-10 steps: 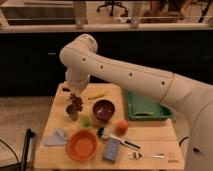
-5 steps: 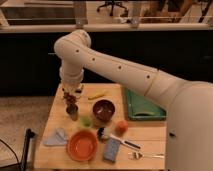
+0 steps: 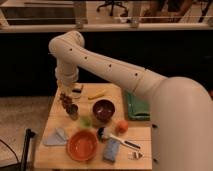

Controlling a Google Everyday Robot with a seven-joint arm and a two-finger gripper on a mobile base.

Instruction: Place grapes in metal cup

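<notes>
My gripper point(image 3: 65, 96) hangs from the white arm over the table's back left corner. It is shut on the grapes point(image 3: 65, 102), a dark red-purple cluster just under it. The metal cup point(image 3: 73, 111), a short grey-brown cylinder, stands on the table just right of and below the grapes. The grapes are close beside the cup's rim, up and to its left, not inside it.
On the wooden table point(image 3: 50, 117): a light green cup point(image 3: 85, 121), a dark red bowl point(image 3: 104, 110), an orange fruit point(image 3: 121, 126), an orange bowl point(image 3: 82, 145), a blue sponge point(image 3: 111, 149), a brush point(image 3: 118, 139), a banana point(image 3: 97, 94), a grey cloth point(image 3: 56, 136), a green tray point(image 3: 137, 106).
The arm's elbow and the gripper have shifted left with the grapes. The grapes now hang a little left of the metal cup. The table's things have not moved.
</notes>
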